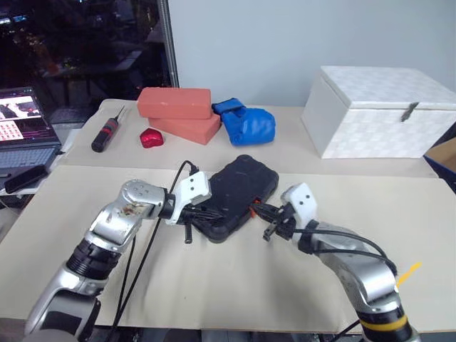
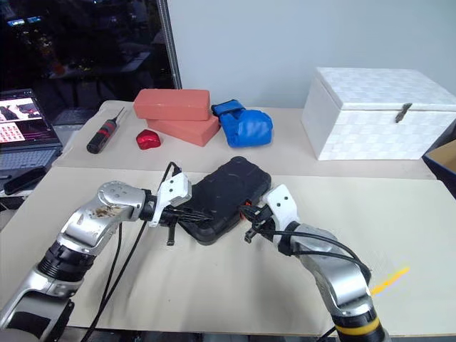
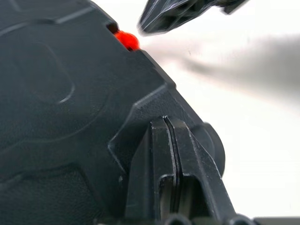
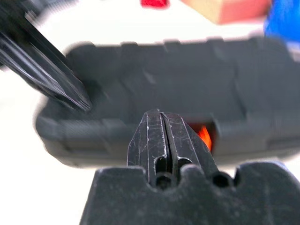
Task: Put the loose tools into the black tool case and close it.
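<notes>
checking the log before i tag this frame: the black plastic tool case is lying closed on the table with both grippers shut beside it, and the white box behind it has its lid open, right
One detail is off: the white woven-pattern box has its lid down, latch hanging at the front, as the left eye view shows. The rest holds: the black plastic tool case lies closed on the table, with the left gripper and right gripper shut beside it.

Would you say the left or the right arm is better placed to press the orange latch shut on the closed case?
Probably the right: its tool, shut, points at the orange latch on the black tool case. The left tool, also shut, sits at a corner, farther from it.
</notes>
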### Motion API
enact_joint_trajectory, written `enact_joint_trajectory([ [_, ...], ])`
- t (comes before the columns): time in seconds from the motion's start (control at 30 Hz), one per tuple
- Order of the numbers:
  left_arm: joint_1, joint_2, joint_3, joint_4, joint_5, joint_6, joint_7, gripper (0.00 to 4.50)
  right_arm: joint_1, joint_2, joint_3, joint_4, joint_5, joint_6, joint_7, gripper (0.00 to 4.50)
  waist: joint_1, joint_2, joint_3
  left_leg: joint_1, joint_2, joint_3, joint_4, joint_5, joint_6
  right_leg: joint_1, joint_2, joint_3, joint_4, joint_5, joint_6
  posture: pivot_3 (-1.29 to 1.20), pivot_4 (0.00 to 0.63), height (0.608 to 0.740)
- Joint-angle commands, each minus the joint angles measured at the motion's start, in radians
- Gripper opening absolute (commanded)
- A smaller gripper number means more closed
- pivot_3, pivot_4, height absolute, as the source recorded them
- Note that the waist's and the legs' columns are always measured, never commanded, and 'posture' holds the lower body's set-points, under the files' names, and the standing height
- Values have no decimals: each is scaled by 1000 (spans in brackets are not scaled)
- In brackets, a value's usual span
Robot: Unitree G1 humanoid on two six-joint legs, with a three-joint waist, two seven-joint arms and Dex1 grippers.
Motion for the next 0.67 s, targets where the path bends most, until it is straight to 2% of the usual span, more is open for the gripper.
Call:
enact_joint_trajectory([
  [0.03, 40, -8, 175, -90, -181, 82, 27, 271, 82, -118, -132, -116, 51, -29, 84, 723, 5, -2, 1, -6, -1, 0, 0, 0, -1, -4, 0, 0, 0, 0, 5, 0, 150, 740],
  [0.13, 135, 46, 250, -157, -243, 104, 20, 1065, 189, -229, -241, -148, 102, -43, 185, 1651, 6, -2, 1, -16, -2, -1, 0, -2, -1, -13, -1, 0, 1, 2, 10, 0, 150, 740],
  [0.27, 311, 115, 396, -259, -331, 138, 32, 2515, 351, -357, -436, -111, 134, -119, 362, 3065, 3, 0, 1, -13, -2, -1, -1, -5, -2, -12, -1, 0, 1, -1, 8, 0, 150, 740],
  [0.4, 510, 176, 522, -354, -378, 128, 20, 3862, 473, -401, -598, -48, 155, -215, 502, 4402, 4, -1, 2, -12, -2, -1, -1, -5, -3, -11, -1, 0, 1, -3, 10, 0, 150, 740],
  [0.43, 563, 186, 546, -378, -376, 114, 19, 4282, 499, -401, -632, -33, 160, -236, 528, 4500, 4, -2, 2, -10, -1, -1, 0, -5, -3, -10, -1, 0, 1, -4, 9, 0, 150, 740],
  [0.47, 620, 197, 567, -400, -372, 106, 14, 4463, 525, -401, -661, -17, 150, -271, 556, 4500, 4, -2, 3, -8, -1, -1, 0, -5, -3, -8, -1, -1, 1, -6, 3, 0, 150, 740],
  [0.57, 721, 199, 592, -431, -363, 66, 15, 4463, 577, -402, -710, 18, 145, -320, 610, 4500, 6, -2, 5, -2, -1, 1, 1, -6, -6, -2, -4, 0, -1, -7, 1, 0, 150, 740],
  [0.67, 750, 187, 584, -451, -374, 55, 48, 4463, 592, -407, -722, 46, 139, -352, 629, 4500, 7, -4, 6, 5, 1, 0, 1, -11, -16, 1, -5, -1, -5, -7, 1, 0, 150, 740],
])
